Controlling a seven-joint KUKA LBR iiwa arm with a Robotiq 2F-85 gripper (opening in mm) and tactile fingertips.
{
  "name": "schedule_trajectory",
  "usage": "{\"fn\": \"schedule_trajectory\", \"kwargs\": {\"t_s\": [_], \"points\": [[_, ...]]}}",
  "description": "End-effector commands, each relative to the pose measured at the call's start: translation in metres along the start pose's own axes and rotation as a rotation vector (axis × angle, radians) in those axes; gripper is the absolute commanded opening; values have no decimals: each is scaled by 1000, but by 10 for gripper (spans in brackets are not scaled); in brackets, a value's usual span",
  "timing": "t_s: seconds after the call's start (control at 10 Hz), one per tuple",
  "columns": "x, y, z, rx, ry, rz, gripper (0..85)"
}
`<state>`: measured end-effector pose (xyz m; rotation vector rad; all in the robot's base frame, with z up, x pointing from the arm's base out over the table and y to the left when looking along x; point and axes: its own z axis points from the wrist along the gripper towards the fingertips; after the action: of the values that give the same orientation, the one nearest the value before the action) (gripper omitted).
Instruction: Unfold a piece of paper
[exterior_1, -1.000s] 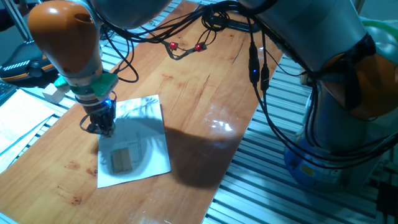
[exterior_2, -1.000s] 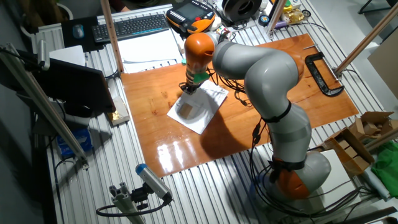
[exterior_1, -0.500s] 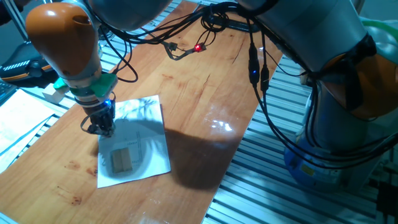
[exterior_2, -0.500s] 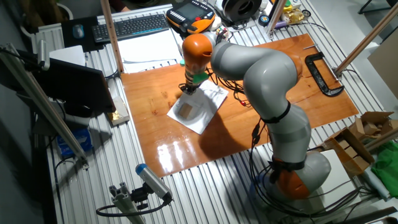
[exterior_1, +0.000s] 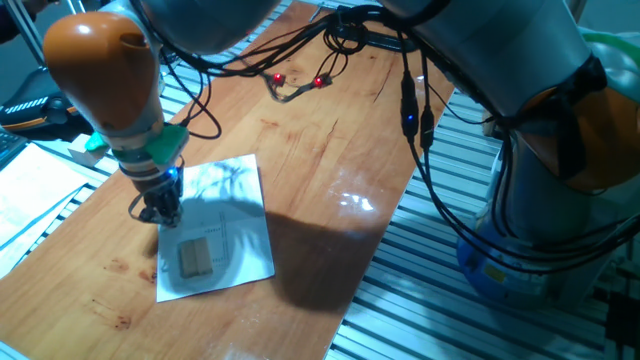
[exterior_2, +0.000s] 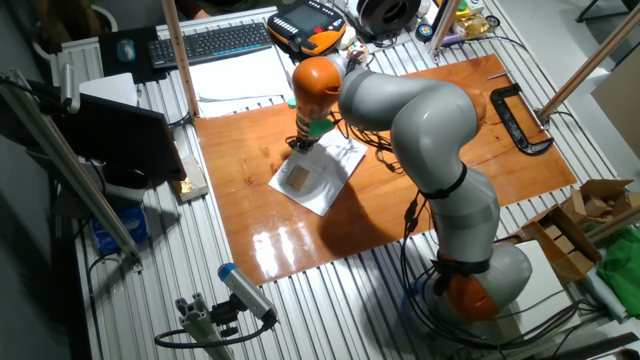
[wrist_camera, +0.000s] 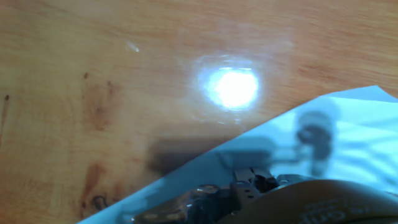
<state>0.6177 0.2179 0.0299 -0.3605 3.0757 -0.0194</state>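
The gripper (exterior_1: 163, 212) sits low over the nine o'clock edge of the piece of paper (exterior_1: 222, 240), its dark fingertips down at the sheet's border, about midway along that side. The fingers are closed together: both fixed views show a small dark cluster there, and in the hand view the tips are at the bottom of the picture.

In the hand view the piece of paper (wrist_camera: 348, 143) fills the five o'clock corner, its edge running diagonally, with bare wood and a bright glare spot beyond it toward twelve o'clock.

From the one fixed view, the sheet lies flat on the wooden table (exterior_1: 330, 150), near the table's seven o'clock end. A tan block picture (exterior_1: 194, 256) shows on its upper face toward six o'clock, with faint grey print toward twelve. A faint line crosses the middle, though it is too soft to be sure it is the crease. No flap stands up or lies doubled over.

My judgement: the unfolding looks essentially done, the sheet reading as a single open layer. What is left is at most letting go, if anything is held, and lifting clear.

Farther off, in the other fixed view, a black clamp (exterior_2: 520, 118) lies at the table's three o'clock side and a keyboard (exterior_2: 211, 43) rests beyond it toward eleven.
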Motion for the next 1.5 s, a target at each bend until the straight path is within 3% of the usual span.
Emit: {"fn": "schedule_trajectory", "kwargs": {"t_s": [0.0,1.2,1.4], "points": [[0,1,1,-7,3,-5,20],[1,-3,10,4,-9,-25,20],[3,-5,3,0,-4,-22,20]]}}
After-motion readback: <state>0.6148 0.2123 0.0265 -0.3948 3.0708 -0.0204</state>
